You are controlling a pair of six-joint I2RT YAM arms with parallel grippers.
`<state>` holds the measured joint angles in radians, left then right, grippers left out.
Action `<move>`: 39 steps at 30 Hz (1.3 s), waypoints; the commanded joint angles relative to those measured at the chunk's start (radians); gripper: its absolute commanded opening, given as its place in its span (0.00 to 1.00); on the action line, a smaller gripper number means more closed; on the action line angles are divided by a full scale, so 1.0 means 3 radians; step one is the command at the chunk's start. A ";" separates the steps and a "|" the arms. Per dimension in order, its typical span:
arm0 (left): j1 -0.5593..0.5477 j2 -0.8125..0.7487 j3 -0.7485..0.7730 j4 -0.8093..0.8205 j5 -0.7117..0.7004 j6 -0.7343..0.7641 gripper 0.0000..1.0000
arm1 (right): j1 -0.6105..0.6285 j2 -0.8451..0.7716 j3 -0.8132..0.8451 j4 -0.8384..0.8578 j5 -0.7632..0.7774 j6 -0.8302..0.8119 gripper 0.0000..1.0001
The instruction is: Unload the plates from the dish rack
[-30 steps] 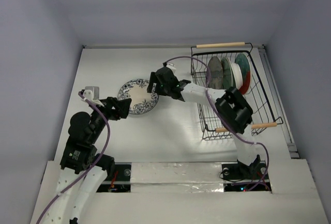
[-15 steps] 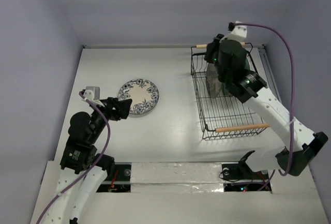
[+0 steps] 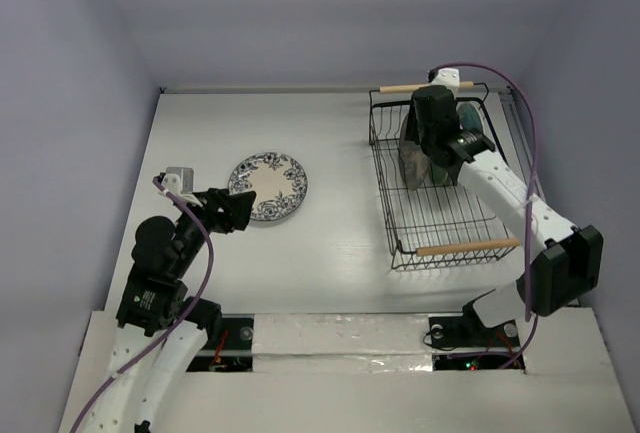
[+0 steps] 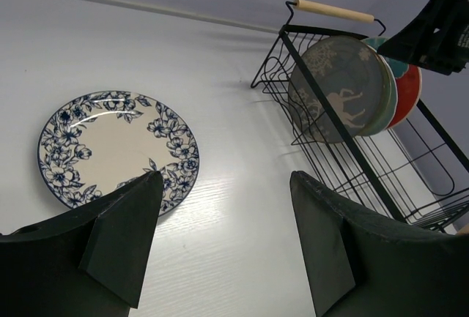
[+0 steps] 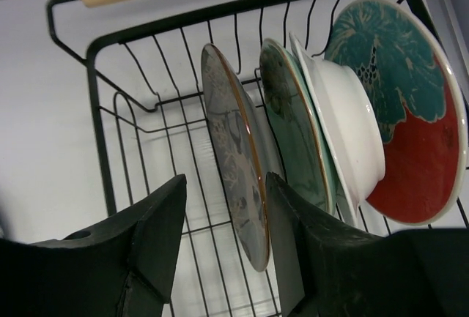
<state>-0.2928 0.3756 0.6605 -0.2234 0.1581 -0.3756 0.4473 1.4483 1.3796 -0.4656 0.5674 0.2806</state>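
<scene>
The black wire dish rack (image 3: pixel 450 221) stands at the right and holds several plates on edge. In the right wrist view they stand left to right: grey deer plate (image 5: pixel 236 163), teal-green plate (image 5: pixel 293 123), white plate (image 5: pixel 352 130), red plate with teal centre (image 5: pixel 421 163). My right gripper (image 5: pixel 231 225) is open, its jaws on either side of the grey plate's rim; from above it (image 3: pixel 428 148) hangs over the rack's far end. A white plate with a blue floral rim (image 3: pixel 267 186) lies flat on the table. My left gripper (image 3: pixel 243 209) is open and empty beside it.
The rack has a wooden handle at the far end (image 3: pixel 412 87) and one at the near end (image 3: pixel 467 247). White walls close the table at the back and on both sides. In the left wrist view the rack (image 4: pixel 344 138) is to the right of the floral plate (image 4: pixel 110 145).
My right arm has swung from beside the floral plate at mid-table over to the rack's far end and lowered its open jaws around the grey plate. The left arm has not moved.
</scene>
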 commanded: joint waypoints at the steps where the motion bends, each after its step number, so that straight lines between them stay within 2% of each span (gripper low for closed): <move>1: 0.0010 -0.0009 -0.0018 0.0177 0.0061 0.0025 0.67 | -0.0085 0.0076 0.0054 -0.0008 -0.0051 -0.0056 0.52; 12: 0.0010 0.0026 -0.0018 0.0187 0.0092 0.0035 0.67 | -0.0187 0.0459 0.0070 -0.0038 0.0225 -0.0040 0.49; 15: 0.0010 0.0032 -0.0013 0.0187 0.0081 0.0030 0.67 | -0.0187 0.0577 0.0110 -0.0033 0.0236 -0.0081 0.45; 21: 0.0010 0.0047 -0.0018 0.0197 0.0092 0.0035 0.67 | -0.0187 0.0639 0.0254 -0.0044 0.0374 -0.0203 0.19; 28: 0.0010 0.0057 -0.0018 0.0218 0.0127 0.0035 0.67 | -0.0187 0.0347 0.0376 -0.0008 0.0491 -0.0490 0.00; 34: 0.0010 0.0072 -0.0023 0.0218 0.0127 0.0035 0.67 | -0.0187 0.0016 0.0427 0.0161 0.0599 -0.0679 0.00; 39: 0.0010 0.0078 -0.0023 0.0213 0.0127 0.0035 0.67 | -0.0116 -0.0169 0.0560 0.0090 0.0670 -0.0649 0.00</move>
<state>-0.2928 0.3908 0.6605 -0.2070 0.1837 -0.3752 0.3965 1.4834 1.4487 -0.5327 0.6846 0.1043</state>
